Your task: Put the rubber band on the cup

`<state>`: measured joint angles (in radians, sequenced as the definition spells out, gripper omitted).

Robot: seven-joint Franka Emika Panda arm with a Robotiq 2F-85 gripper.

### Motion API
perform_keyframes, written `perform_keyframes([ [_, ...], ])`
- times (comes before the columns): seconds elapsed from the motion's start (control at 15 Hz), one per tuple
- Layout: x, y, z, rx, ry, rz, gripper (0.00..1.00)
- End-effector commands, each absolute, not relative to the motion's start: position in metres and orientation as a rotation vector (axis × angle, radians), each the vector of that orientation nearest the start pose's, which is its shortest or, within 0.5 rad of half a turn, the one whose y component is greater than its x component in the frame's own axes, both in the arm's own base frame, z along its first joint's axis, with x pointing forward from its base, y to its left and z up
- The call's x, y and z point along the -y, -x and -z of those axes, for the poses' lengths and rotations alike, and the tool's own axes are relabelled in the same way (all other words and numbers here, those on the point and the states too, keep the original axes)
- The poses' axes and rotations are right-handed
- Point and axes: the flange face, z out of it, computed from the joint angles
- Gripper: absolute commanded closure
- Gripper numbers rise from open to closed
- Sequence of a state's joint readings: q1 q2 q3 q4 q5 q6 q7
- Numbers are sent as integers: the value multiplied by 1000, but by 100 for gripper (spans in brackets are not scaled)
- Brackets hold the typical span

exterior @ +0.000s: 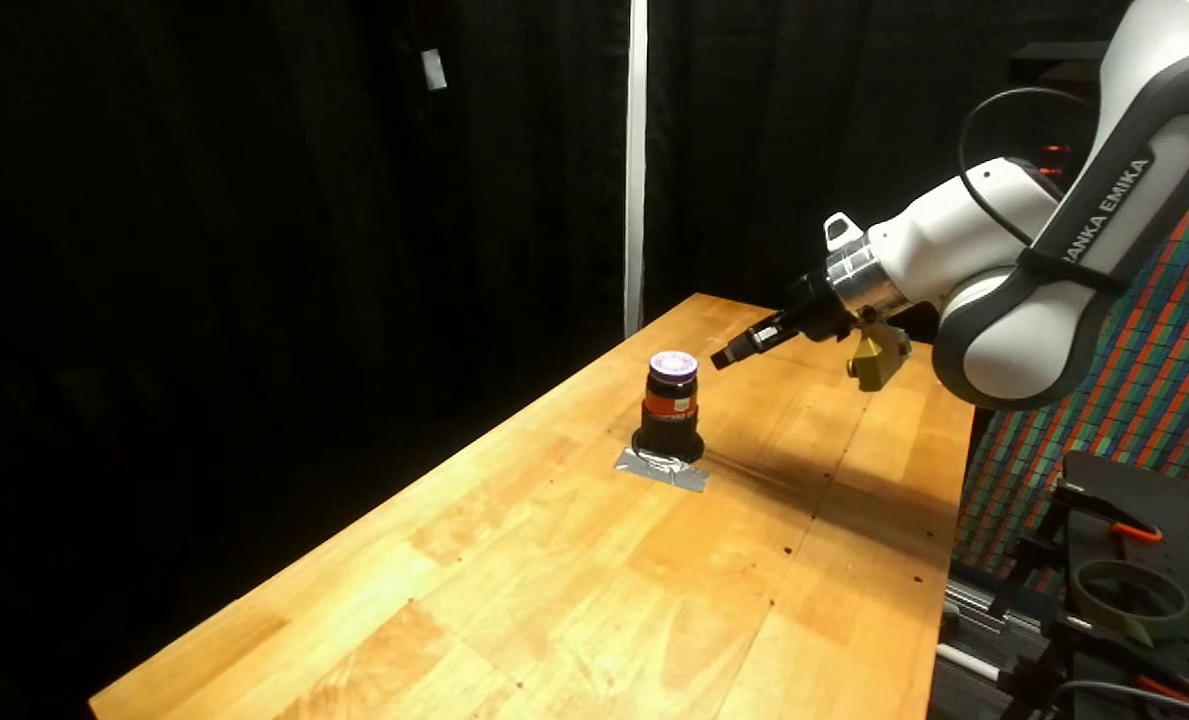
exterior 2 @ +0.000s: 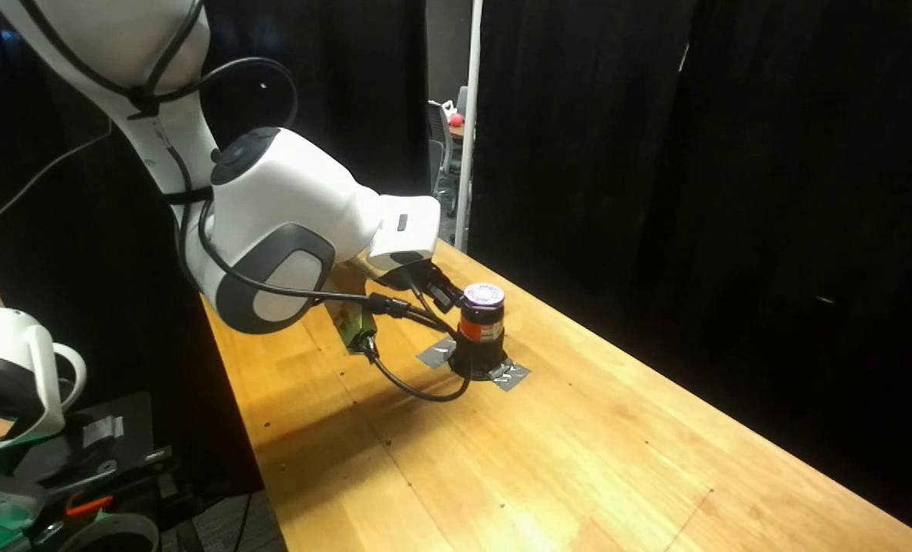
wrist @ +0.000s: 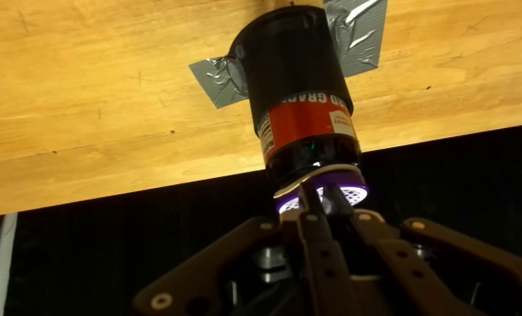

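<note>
The cup is a small upright cylinder with an orange label, dark glass and a purple-and-white lid. It stands in a black holder on the wooden table, and also shows in an exterior view and the wrist view. A pale rubber band lies slanted around the cup by the lid's edge; its far side is hidden. I cannot make it out in the exterior views. My gripper is beside the lid, fingers narrowly apart, nothing visibly held. It shows in both exterior views. Contact with the band cannot be told.
Grey tape fixes the holder to the wooden table; two pieces show in the wrist view. A black cable hangs from the arm in front of the cup. Black curtains stand behind the table.
</note>
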<state>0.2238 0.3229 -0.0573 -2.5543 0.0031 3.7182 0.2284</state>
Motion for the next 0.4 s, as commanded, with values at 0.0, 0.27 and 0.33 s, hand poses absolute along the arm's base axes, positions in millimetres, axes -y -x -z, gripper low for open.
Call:
perform_keyframes([
  [0.0,-78,-484,-254,-93,2690,1258,88],
  [0.27,-78,-487,-249,-108,2719,1199,73],
  [0.33,-77,-487,-248,-111,2722,1194,66],
])
